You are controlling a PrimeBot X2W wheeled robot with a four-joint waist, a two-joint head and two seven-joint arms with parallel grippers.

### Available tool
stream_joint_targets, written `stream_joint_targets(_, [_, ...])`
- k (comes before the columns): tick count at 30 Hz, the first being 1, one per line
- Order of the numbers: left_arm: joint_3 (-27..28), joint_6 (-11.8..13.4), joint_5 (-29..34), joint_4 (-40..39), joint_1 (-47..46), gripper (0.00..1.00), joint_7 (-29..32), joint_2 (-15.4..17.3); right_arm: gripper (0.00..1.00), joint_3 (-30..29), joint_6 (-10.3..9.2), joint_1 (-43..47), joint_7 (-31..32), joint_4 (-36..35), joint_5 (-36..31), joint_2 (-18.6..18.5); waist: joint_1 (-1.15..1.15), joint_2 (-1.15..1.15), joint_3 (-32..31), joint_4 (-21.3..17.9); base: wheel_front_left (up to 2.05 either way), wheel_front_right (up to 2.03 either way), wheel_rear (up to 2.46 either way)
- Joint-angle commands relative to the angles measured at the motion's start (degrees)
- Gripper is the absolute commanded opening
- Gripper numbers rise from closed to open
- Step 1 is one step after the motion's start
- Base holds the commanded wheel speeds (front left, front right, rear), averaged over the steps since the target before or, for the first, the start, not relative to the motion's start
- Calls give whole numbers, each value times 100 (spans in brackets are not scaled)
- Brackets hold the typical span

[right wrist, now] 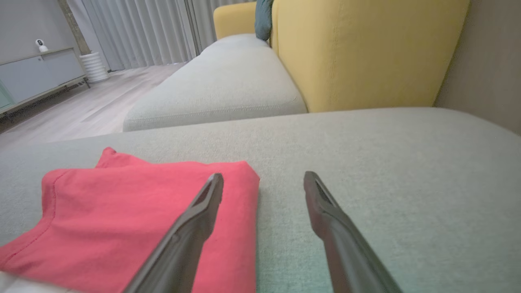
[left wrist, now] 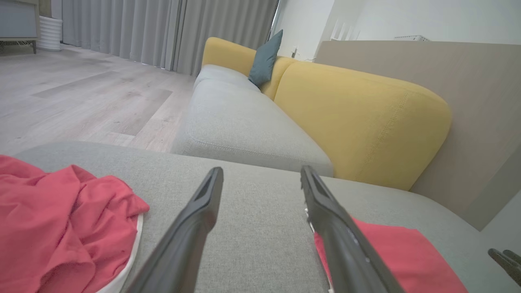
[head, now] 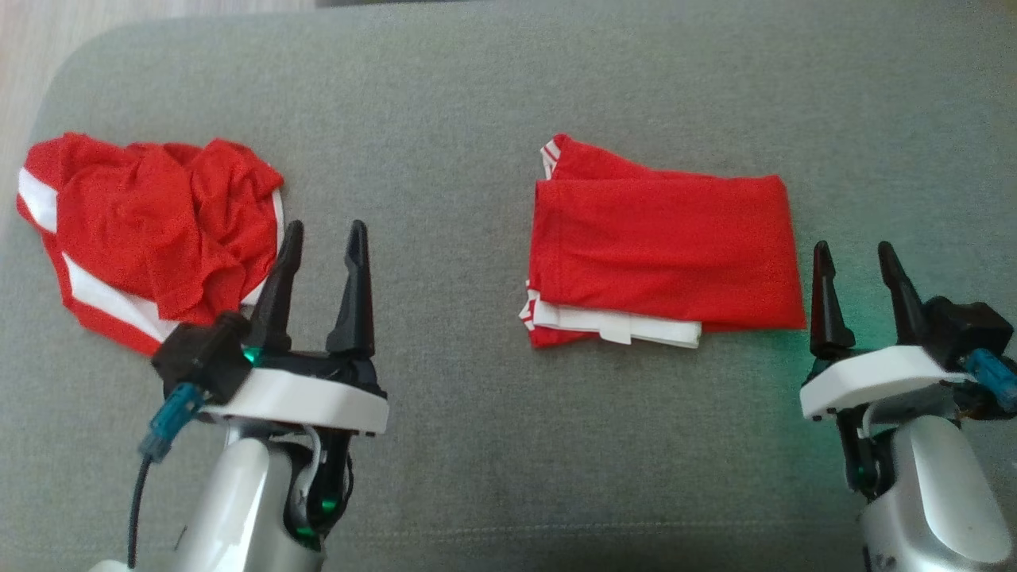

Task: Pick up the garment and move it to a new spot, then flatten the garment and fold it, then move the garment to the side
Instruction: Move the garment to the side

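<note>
Just right of the folded garment (head: 663, 246) on the seat (head: 477, 95), the right end effector (head: 852, 248) is open, the left end effector (head: 326, 226) well left of it is open too, and the soft, light garment should lift by its thick edge.

Soft, even daylight, faint shadows, slightly grainy head view, wide-angle stretch at wrist-view edges.

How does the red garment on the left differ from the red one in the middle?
The left garment lies crumpled in a heap; the middle garment is folded into a flat rectangle. The left garment shows broad white stripes; the middle garment shows white at its near edge and far corner. Both are red, on the grey cushion.
</note>
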Motion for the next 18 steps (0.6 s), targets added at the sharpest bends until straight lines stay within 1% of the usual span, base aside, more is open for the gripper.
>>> stream_joint_targets(1, [122,-18,46,-214,-266,100,-29,56,100,167,37,-202,-10,-74,111,-11,0,0,128,78,0,0,0])
stream_joint_targets(8, [64,-46,67,-190,-400,100,-29,56,100,214,37,-636,172,632,533,-11,0,0,468,283,0,0,0])
stream_joint_targets(16, [72,-47,95,-227,-531,100,-29,56,100,263,37,-1050,124,1465,613,-11,0,0,748,453,0,0,0])
stream_joint_targets(17, [81,-46,105,-230,-538,100,-29,56,93,294,37,-1099,101,1542,606,-11,0,0,770,450,0,0,0])
stream_joint_targets(18, [92,-45,115,-234,-543,100,-29,56,29,328,37,-1147,36,1587,577,-11,0,0,789,440,0,0,0])
